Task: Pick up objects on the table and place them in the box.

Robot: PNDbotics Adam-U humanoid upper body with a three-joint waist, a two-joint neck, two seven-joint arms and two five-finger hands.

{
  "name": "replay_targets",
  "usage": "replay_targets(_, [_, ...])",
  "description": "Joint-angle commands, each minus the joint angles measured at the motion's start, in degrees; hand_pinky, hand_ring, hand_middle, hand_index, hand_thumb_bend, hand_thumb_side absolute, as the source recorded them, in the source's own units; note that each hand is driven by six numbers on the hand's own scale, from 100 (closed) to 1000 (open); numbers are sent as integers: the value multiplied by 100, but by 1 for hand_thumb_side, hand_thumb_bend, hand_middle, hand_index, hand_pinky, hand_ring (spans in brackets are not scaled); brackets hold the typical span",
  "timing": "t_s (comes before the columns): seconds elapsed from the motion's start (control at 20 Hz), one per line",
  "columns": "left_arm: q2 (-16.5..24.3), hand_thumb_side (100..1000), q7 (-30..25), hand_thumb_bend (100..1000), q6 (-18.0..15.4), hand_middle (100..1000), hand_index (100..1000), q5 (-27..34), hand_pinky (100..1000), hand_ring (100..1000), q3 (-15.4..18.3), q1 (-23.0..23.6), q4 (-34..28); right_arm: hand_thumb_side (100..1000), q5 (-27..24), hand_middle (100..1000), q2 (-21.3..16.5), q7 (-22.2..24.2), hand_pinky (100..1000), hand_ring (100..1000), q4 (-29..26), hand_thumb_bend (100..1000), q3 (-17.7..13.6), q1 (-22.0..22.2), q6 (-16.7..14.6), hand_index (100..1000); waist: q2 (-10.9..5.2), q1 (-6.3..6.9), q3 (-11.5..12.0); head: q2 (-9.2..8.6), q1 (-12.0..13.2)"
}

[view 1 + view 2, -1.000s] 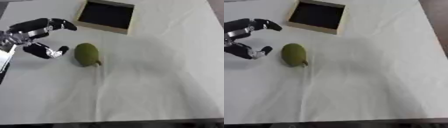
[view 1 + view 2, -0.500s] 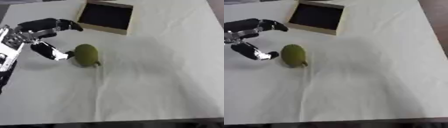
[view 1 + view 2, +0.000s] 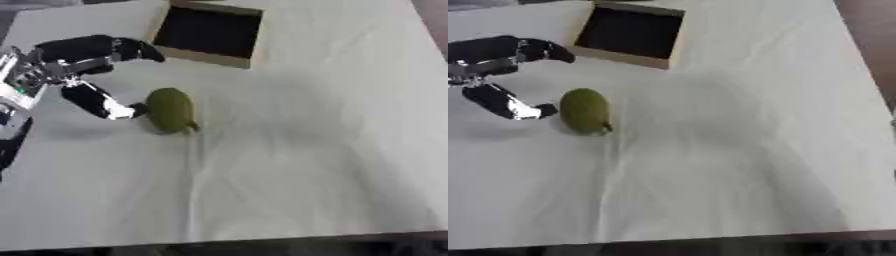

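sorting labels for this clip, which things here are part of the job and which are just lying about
Part of the job:
- green fruit
- box
- left hand, open beside the fruit

Just there:
- white tablecloth

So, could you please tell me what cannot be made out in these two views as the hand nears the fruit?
- Right hand: in neither view.
- Left hand: thumb tip seems to meet the green fruit in the left view only; actual contact is too blurred to tell.
- Left arm: cut off by the left edge in both views.
- Box: its dark inside shows no readable contents in either view.
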Motion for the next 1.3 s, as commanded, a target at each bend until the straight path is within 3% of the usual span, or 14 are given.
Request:
replay_targets(0.05, [11,510,-1108,356,-1129,887,962,-86,1000,940,-29,-137,40,537,-24,600,-134,7,791,736,-92,100,-3,-18,15,764,-142,6,17,20,-51])
replay_targets(0.6, [-321,546,-1428,287,-1166,884,962,-118,997,931,-59,-184,306,542,-30,600,-105,9,792,737,-92,100,-2,-8,27,765,-128,12,-21,-20,-88])
replay_targets(1.3, [-558,571,-1531,345,-1246,895,966,-657,1000,944,0,-223,823,549,-46,599,-66,37,793,738,-92,100,14,-38,18,765,-75,-4,-72,-67,-103])
